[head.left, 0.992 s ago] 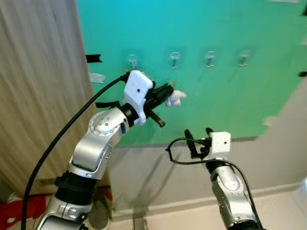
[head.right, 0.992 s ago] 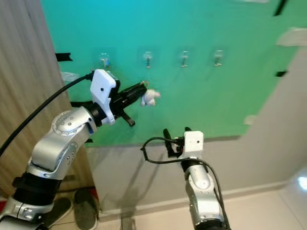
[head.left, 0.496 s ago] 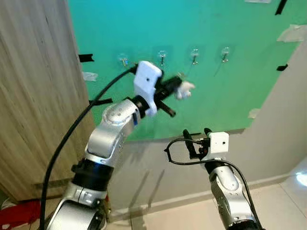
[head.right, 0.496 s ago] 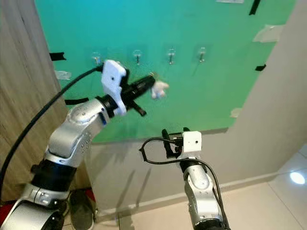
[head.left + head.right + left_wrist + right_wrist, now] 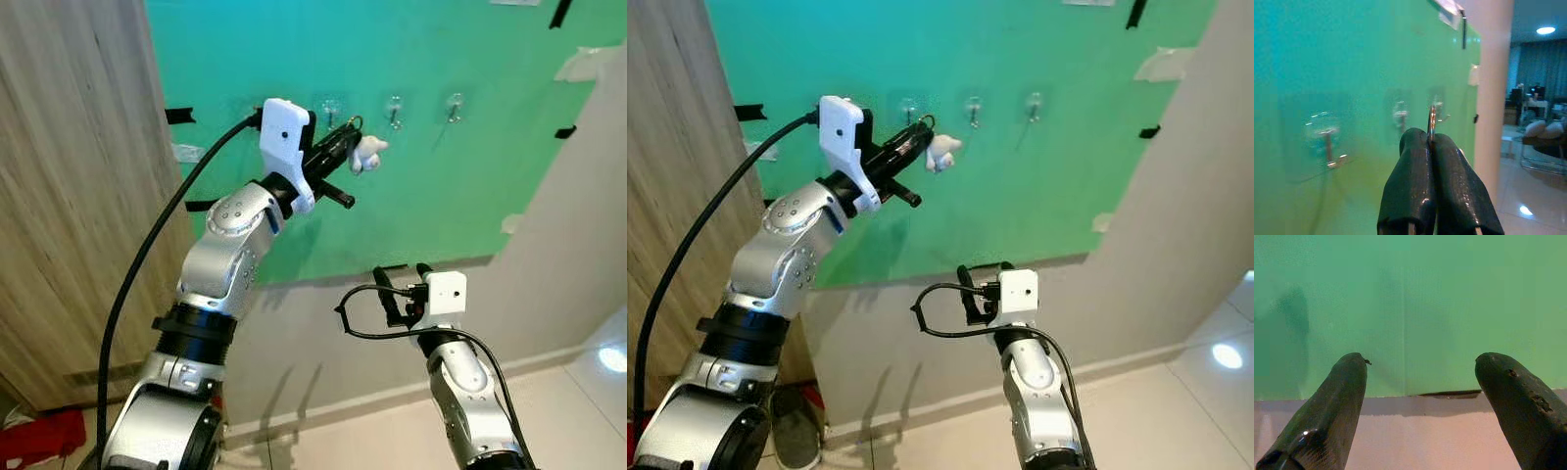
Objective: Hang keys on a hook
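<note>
Four clear hooks (image 5: 393, 109) sit in a row on the green board (image 5: 470, 176), seen from my left eye; my left gripper (image 5: 345, 145) is raised to that row, fingers pinched together on the keys (image 5: 366, 154), whose white charm dangles off the tips just beside the second hook from the left. My right gripper (image 5: 400, 290) idles low, below the board's bottom edge, well apart from the work. Right eye: same layout; the ring at my left fingertips (image 5: 917, 136) reads level with the hook line, very near the board. Left wrist: my two black fingers (image 5: 1418, 181) are pressed shut with a thin metal ring (image 5: 1431, 123) standing up between them, lined close to one hook, with the others off to the side. Right wrist: fingers (image 5: 1332, 406) spread wide, nothing between, facing the board's lower edge. My judgement: to hang well, I should keep the ring upright, carry it over the hook's upturned tip, lower until it seats, and only then release. Risk: the ring twisting in the pinch and glancing off.
</note>
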Robot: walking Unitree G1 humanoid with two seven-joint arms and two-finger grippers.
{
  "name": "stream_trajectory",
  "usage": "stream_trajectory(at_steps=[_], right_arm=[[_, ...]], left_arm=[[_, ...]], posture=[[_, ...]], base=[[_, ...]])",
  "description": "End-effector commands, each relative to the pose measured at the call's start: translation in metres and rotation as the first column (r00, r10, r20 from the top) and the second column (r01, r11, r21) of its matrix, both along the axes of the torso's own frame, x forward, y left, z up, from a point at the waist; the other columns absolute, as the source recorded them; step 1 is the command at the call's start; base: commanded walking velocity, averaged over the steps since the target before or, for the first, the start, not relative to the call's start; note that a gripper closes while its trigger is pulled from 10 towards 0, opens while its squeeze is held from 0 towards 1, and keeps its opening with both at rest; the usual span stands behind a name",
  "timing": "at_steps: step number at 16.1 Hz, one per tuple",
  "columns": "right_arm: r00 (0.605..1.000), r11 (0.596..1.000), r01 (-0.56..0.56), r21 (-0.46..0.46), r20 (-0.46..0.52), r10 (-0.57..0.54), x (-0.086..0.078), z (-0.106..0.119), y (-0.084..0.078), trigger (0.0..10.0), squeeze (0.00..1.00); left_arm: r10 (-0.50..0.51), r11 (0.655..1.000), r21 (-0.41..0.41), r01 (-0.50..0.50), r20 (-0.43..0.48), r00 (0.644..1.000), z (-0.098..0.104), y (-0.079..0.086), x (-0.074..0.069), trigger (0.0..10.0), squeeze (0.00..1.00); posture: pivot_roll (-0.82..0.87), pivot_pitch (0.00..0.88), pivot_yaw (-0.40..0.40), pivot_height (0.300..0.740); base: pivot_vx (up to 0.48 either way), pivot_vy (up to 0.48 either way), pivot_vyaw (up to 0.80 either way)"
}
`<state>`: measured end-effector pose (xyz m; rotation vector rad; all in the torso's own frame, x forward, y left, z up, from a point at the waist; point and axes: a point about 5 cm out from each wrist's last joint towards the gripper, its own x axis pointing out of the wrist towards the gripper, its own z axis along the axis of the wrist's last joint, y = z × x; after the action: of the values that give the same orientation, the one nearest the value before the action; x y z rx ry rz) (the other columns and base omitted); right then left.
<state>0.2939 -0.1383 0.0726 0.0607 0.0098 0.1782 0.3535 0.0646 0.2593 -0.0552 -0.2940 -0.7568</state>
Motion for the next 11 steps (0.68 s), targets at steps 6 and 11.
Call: stream_trajectory(at_steps=[6, 11], right_arm=[[0.999, 1.000, 0.021, -0.005, 0.029, -0.021, -0.002, 0.005, -0.003, 10.0, 0.00], [0.974, 0.982, 0.175, -0.070, 0.155, -0.163, -0.070, 0.042, -0.047, 10.0, 0.00]], left_arm=[[0.016, 0.999, 0.044, -0.019, 0.071, 0.997, 0.007, 0.004, 0.006, 10.0, 0.00], [0.152, 0.958, 0.231, -0.170, 0.096, 0.984, -0.051, 0.059, -0.071, 10.0, 0.00]], posture=[[-0.08, 0.000, 0.005, 0.740], [-0.04, 0.000, -0.005, 0.740]], base=[[0.000, 0.000, 0.00], [0.000, 0.000, 0.00]])
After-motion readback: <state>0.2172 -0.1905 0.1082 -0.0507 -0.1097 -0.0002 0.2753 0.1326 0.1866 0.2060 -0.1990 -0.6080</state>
